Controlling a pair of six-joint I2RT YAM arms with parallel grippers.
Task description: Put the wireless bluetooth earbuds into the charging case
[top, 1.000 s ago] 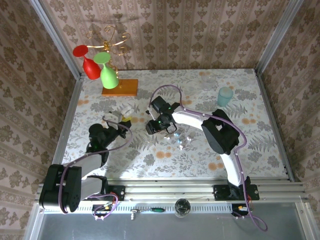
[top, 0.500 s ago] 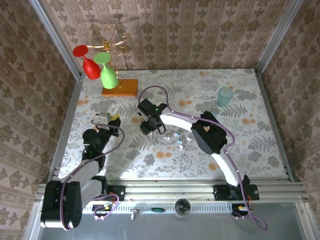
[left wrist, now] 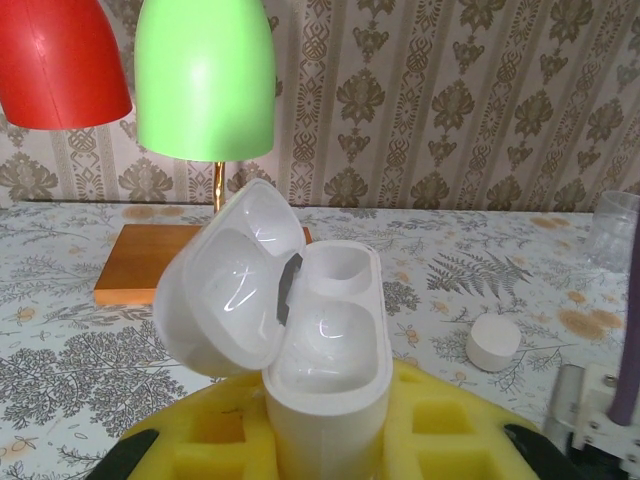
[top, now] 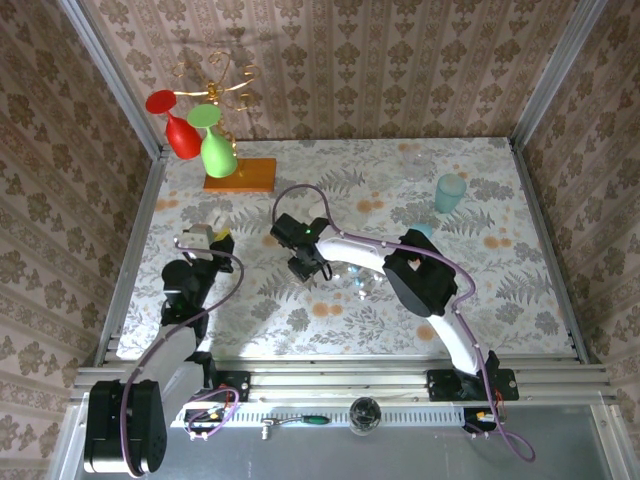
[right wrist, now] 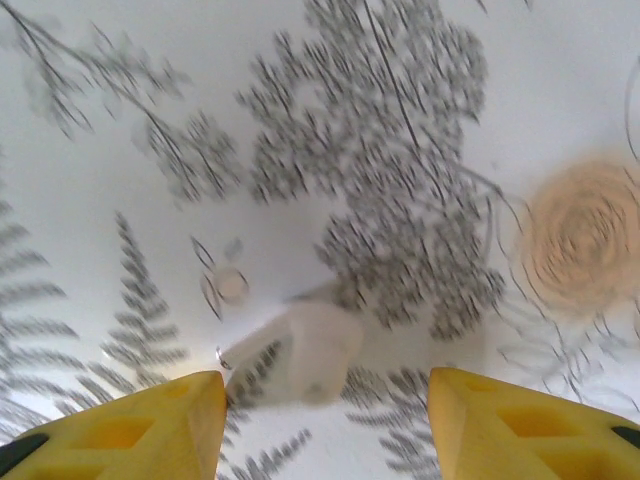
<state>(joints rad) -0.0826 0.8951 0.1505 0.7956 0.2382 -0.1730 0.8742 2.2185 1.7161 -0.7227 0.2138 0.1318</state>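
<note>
- Left gripper [left wrist: 325,440] is clenched on the charging case [left wrist: 325,345]. Yellow fingers [left wrist: 200,435] squeeze its lower body from both sides, and the case stands upright.
- Case lid [left wrist: 225,290] is hinged open and tilted left. Two wells face the left wrist camera.
- Right gripper [right wrist: 320,390] is released, with its yellow fingertips [right wrist: 160,420] wide apart over the table [right wrist: 100,150] and nothing clamped between them.
- One earbud [right wrist: 300,350] lies on the floral tabletop just beyond the gap between those fingertips. It is blurred. A small ring-like bit [right wrist: 228,285] sits beside it, too blurred to identify.
- Top view: the left gripper [top: 200,243] is at left of the table and the right gripper [top: 305,268] is mid-table, well apart.
- Behind the case, a red glass [left wrist: 55,60] and a green glass [left wrist: 205,75] hang bowl-down over a wooden base [left wrist: 140,265]. A white puck [left wrist: 494,343] sits on the table to the right.
</note>
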